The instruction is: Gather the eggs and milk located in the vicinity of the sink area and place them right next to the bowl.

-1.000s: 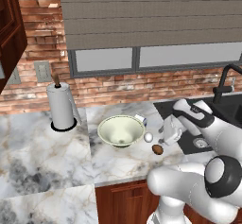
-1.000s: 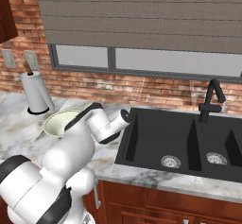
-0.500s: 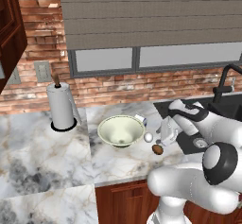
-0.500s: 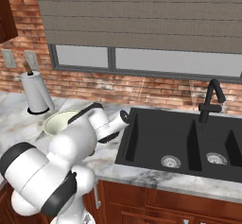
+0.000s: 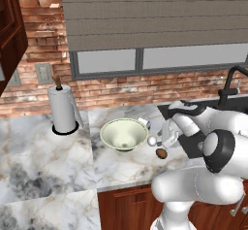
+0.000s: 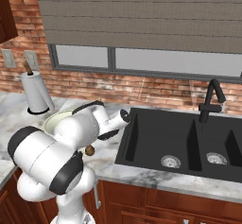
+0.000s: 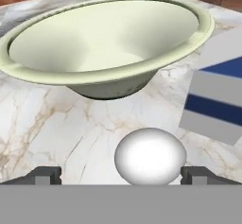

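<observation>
Marble counter (image 7: 56, 124) bears the white egg (image 7: 150, 156) just ahead of the wide-open gripper (image 7: 120, 175) jaws, unheld.

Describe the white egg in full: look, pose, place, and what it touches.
The white egg is small, smooth and plain, with a soft sheen, unbroken as far as it shows. It rests on the marble counter just in front of the cream-green bowl, apart from its base. The blue-banded milk carton stands to its right in the hand view. The egg sits just beyond the open end effector fingertips; contact cannot be told. The brown egg lies nearby.
</observation>
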